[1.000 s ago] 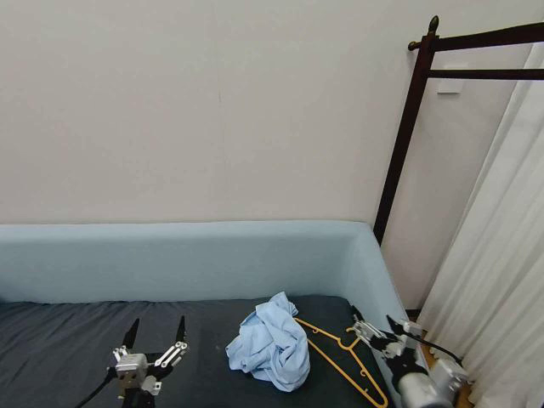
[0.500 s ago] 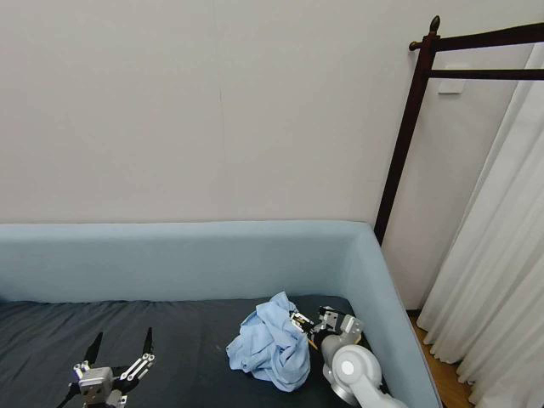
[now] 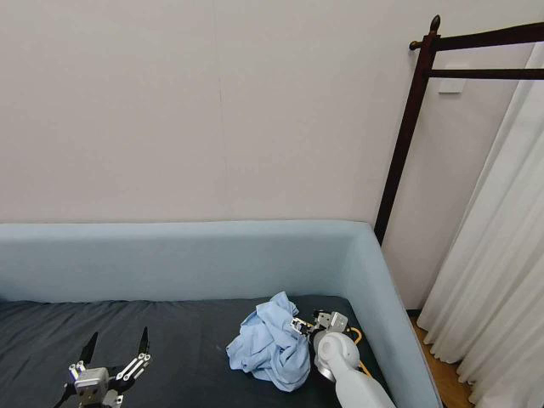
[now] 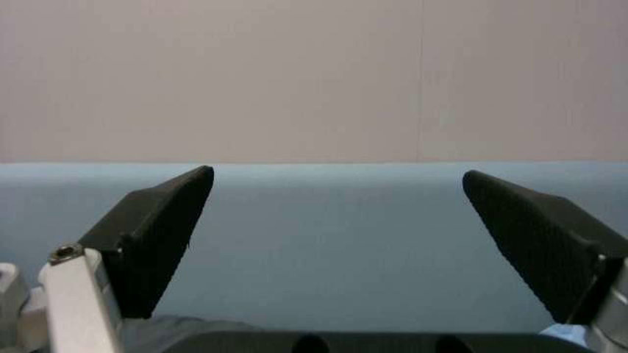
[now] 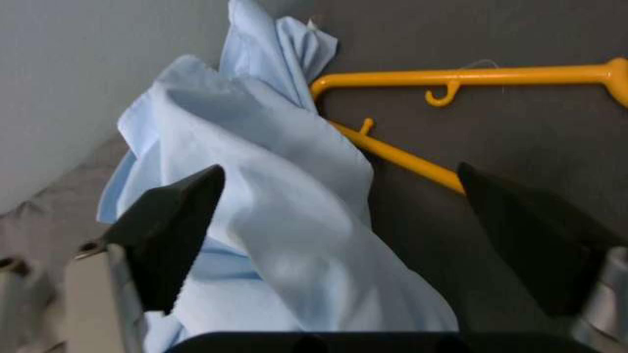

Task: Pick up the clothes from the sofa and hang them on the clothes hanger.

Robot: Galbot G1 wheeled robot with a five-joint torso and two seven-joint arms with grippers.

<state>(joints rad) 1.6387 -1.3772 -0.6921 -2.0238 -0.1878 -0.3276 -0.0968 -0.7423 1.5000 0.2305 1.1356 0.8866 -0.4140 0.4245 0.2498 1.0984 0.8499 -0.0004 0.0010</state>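
Clothes [image 3: 270,344] heaped on dark sofa [image 3: 170,340] by pale wall [image 3: 212,110] — right gripper [image 5: 339,175] wide beside them (left gripper [image 3: 116,337] wide).

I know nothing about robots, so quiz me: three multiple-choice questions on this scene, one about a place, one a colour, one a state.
1. Where is the blue garment? A floor B sofa seat C table
2. What colour is the hanger? A yellow B white C red
3. Which grippers are open? A left only B right only C both
B: it lies crumpled on the dark seat. A: the right wrist view shows yellow. C: the right gripper gapes over the garment, the left gripper over the seat's left part.
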